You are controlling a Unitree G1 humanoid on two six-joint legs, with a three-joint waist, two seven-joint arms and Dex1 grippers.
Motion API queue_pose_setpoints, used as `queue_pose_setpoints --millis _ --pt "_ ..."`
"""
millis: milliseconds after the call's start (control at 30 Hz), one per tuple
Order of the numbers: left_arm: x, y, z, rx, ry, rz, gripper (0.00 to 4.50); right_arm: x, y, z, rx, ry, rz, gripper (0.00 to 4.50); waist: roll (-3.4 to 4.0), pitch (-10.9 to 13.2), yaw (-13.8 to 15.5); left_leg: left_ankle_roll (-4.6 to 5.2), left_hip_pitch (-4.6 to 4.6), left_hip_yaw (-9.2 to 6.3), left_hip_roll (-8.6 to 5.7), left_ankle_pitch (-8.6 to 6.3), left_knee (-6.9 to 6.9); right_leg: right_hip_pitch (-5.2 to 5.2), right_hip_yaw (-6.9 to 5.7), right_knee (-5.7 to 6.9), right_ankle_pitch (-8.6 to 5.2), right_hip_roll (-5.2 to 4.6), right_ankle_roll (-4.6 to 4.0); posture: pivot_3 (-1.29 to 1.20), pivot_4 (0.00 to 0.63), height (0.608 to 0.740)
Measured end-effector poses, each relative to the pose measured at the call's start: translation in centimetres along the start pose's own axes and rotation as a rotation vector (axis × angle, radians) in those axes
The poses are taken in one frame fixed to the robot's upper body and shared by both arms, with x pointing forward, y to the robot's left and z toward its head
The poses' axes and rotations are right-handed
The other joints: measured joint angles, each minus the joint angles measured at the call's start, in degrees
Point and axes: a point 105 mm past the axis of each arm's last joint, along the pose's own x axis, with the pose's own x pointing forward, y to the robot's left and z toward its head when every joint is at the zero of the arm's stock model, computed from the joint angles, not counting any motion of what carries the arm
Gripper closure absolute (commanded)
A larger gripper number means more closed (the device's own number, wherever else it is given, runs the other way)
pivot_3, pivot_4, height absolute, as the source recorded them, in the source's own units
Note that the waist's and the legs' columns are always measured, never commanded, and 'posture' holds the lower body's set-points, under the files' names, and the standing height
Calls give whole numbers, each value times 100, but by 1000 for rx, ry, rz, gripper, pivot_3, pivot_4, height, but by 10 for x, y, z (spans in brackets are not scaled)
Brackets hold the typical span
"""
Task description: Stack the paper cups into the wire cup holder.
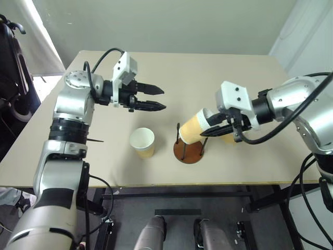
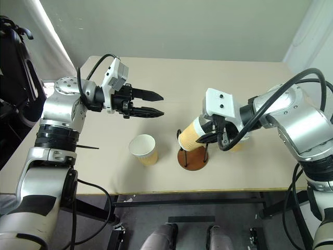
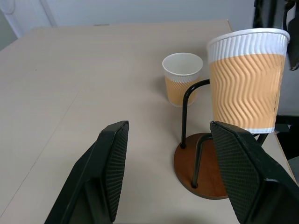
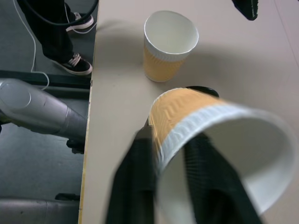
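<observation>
Here the right gripper (image 1: pixel 225 126) clamps a tilted paper cup (image 1: pixel 193 127) over the wire cup holder (image 1: pixel 188 149); another cup (image 1: pixel 142 142) stands beside it on the table (image 1: pixel 78 146), a third cup (image 2: pixel 237 146) behind. The left gripper (image 1: pixel 158 98) hovers, jaws apart, empty.

The held cup (image 4: pixel 219 144) is blurring in the right wrist view, its rim running past the picture's edge and partly hidden by the right gripper's fingers (image 4: pixel 133 186). The right gripper (image 1: pixel 221 127) is covering most of a third cup (image 1: pixel 229 138). The held cup is hiding the holder's (image 1: pixel 188 151) upper wires.
</observation>
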Motion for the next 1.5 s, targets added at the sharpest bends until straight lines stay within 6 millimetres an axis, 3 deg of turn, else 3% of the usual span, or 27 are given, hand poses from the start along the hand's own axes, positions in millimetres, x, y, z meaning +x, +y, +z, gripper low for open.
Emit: queue_pose_setpoints --millis 400,600,767,1233,1333,1467,1500 --pt "-12 -14 -4 -30 104 -97 1513 -7 -6 -4 -33 34 -10 4484 0 0 -6 0 -1 -1 1 0 -1 -1 0 -1 0 0 -1 0 150 740" --pt "-8 -27 2 -21 127 -185 1513 -8 -12 -1 -133 80 -25 4484 0 0 -4 -1 -2 -3 1 -1 -2 -1 0 -3 0 -1 -2 0 150 740" --pt "-6 -29 10 -6 120 -212 1513 -8 -13 0 -179 102 -20 4484 0 0 -6 -3 -1 -2 1 -2 -2 -1 0 -2 1 -1 -2 0 150 740" --pt "-6 -31 8 1 133 -223 1513 6 -5 -4 -330 182 39 4484 0 0 -13 -3 -1 -3 2 -2 -3 -1 -1 -1 0 0 -3 0 150 740" --pt "-6 -31 8 4 132 -223 1513 13 -6 -2 -341 174 41 4012 0 0 -15 -3 -1 -3 2 -2 -3 -1 -1 -1 1 0 -3 0 150 740" --pt "-6 -31 7 2 133 -224 1513 20 -6 2 -298 142 40 2671 0 0 -14 -3 -2 -2 2 -2 -3 -1 0 -3 1 0 -3 0 150 740" --pt "-6 -31 7 1 133 -224 1513 22 -6 3 -274 128 34 2671 0 0 -14 -3 -1 -2 2 -2 -3 -1 -1 -3 1 0 -3 0 150 740"
